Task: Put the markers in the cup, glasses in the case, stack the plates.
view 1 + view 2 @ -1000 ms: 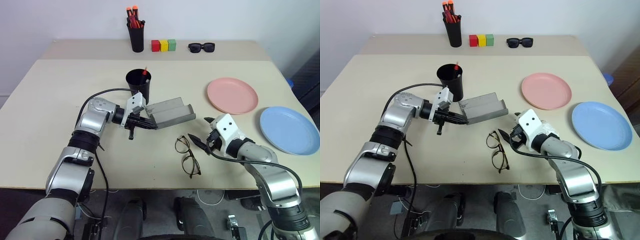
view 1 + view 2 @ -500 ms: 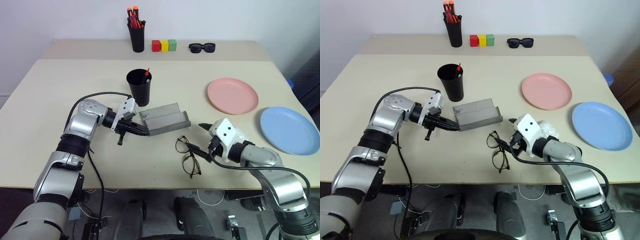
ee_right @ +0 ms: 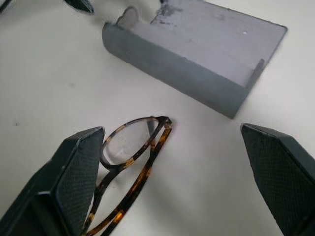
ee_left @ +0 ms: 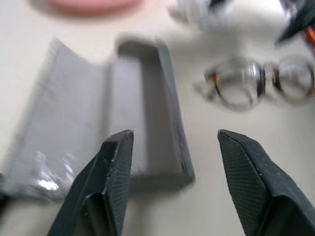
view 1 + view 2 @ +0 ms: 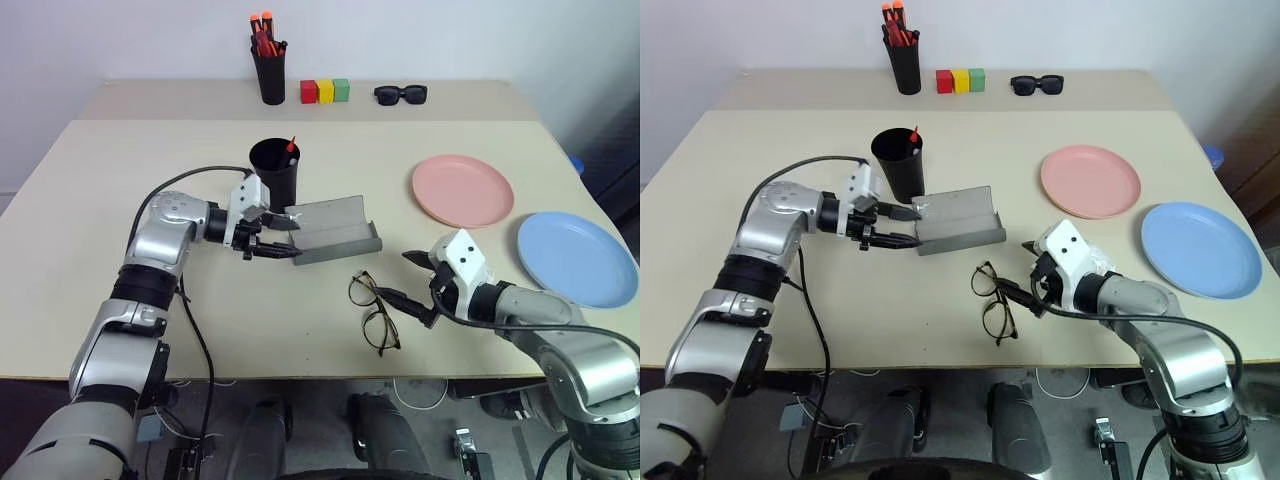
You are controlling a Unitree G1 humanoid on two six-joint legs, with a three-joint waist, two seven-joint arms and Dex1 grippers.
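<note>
Grey hinged glasses case [image 5: 958, 221] lies open on the table, just released: left gripper [image 5: 896, 225] has unclenched and backed off. Right gripper [image 5: 1024, 273], jaws wide and empty, hovers by the brown plastic-rimmed glasses [image 5: 992, 300]; pickup looks next.

Inside the cup [image 5: 274, 170], just behind the case [image 5: 333, 229], all but the red tip of a marker [image 5: 290, 146] is hidden. Seen from the left wrist, the case and the glasses [image 4: 256, 86] beside it are blurred. Beside the case, one lens is cut off in the right wrist view.
</note>
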